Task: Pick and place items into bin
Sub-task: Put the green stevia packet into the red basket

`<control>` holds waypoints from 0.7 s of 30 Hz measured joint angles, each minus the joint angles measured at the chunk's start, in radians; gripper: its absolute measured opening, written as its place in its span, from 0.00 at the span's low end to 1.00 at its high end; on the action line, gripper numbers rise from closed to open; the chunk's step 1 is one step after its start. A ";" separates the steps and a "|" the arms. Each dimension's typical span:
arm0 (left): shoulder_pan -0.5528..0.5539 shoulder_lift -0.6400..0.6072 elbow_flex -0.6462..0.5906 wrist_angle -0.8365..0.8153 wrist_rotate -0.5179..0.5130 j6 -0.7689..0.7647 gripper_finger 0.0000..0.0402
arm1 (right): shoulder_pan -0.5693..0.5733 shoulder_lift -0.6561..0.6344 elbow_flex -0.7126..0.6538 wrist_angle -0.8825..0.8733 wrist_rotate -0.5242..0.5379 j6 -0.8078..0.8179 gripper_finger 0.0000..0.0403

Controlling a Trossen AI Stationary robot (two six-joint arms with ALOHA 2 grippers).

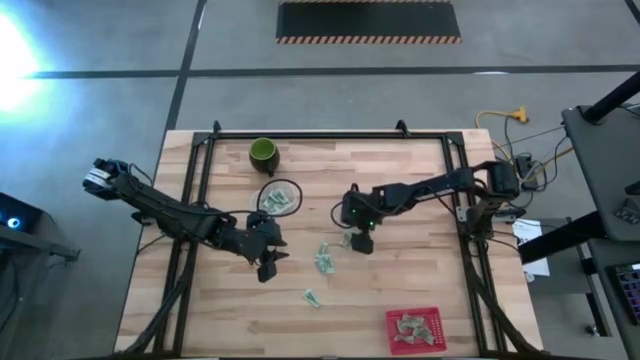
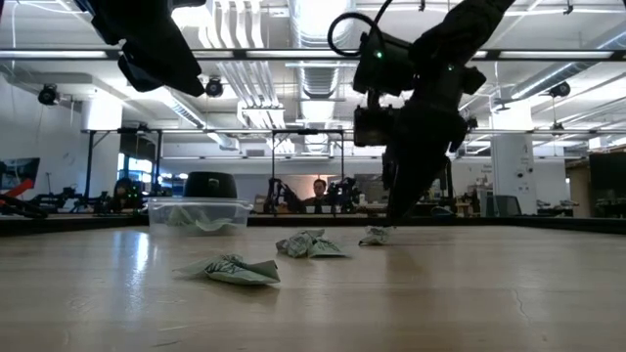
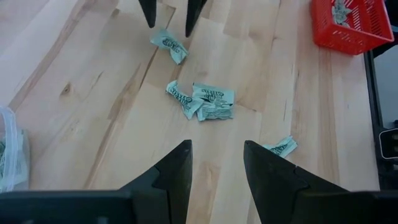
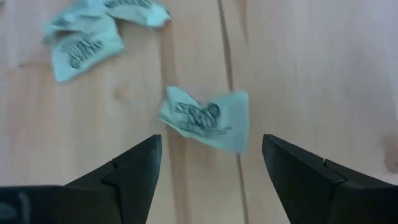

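here my right claw [image 4: 211, 165] points down at the table [image 1: 420, 200], fingers spread over a packet [image 4: 205, 118], perhaps not touching. my left claw [image 3: 216, 165] hovers spread nearby. red bin [image 1: 413, 330] sits well apart.

Grey concrete floor, open workshop behind

Hazard-striped dark mat [image 1: 368, 21] lies on the floor beyond the wooden table [image 1: 420, 195]; strip lights [image 2: 235, 24] and ducts run overhead, a seated person [image 2: 318, 193] among distant benches.
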 joint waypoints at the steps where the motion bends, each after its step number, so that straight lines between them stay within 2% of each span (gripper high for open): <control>1: 0.000 0.000 0.000 0.000 0.000 0.000 0.32 | 0.001 0.001 0.000 0.008 0.000 0.000 0.66; 21: 0.000 0.000 -0.002 0.021 0.000 0.001 0.32 | 0.015 0.053 0.003 0.070 -0.018 0.068 0.60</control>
